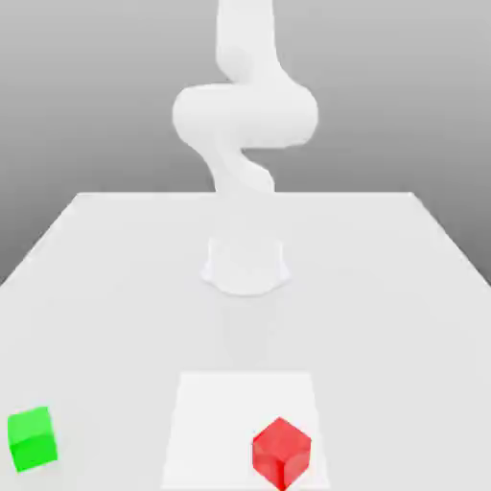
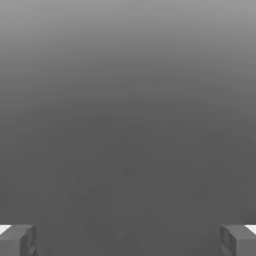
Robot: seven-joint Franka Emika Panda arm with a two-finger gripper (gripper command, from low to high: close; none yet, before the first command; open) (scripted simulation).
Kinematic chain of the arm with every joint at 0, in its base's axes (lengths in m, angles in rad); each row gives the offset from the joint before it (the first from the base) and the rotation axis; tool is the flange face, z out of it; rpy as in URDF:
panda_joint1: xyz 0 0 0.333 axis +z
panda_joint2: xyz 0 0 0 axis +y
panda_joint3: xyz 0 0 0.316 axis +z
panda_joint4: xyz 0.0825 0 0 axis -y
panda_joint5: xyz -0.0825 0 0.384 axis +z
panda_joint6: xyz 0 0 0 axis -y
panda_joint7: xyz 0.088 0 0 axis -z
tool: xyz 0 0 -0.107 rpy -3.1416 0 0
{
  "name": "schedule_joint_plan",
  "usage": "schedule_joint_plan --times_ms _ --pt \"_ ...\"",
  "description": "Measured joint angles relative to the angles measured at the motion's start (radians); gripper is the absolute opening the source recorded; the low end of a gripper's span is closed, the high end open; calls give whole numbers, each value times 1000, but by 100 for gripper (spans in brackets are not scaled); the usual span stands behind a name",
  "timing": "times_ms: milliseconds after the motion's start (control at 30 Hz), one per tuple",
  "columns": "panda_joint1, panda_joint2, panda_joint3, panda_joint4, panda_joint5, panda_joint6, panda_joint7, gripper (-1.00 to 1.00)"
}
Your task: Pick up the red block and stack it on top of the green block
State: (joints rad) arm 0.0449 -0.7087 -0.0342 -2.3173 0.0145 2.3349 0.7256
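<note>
The red block sat on the white table, near its front edge. The green block stood well apart toward the exterior view's left. The jaws were spread wide, released, with nothing between the fingertips.

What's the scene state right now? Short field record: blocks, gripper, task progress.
red block: on the table, near front edge, toward the exterior view's right, turned corner-forward
green block: on the table, front corner at the exterior view's left
block relation: apart, not stacked
arm: white arm rising from its base at the table's middle, behind both blocks
gripper: open, fingertips wide apart, nothing between them
task progress: red block not yet picked up
</note>
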Motion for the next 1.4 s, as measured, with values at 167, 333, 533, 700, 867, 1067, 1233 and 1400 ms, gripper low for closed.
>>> schedule_joint_plan --times_ms 167,333,533,700,867,1067,1233,1400 --pt "79 188 -59 -35 40 71 -161 0" --pt "138 371 -98 -69 84 138 -319 0" --pt "181 589 -115 -110 122 221 -499 0" --pt "200 765 -110 -145 111 292 -618 0" --pt "196 936 -103 -167 68 383 -688 0" --pt "169 1075 -68 -149 104 495 -723 -100" --pt "166 1080 -64 -148 104 498 -723 -100" --pt "178 934 -102 -168 57 372 -694 -100"
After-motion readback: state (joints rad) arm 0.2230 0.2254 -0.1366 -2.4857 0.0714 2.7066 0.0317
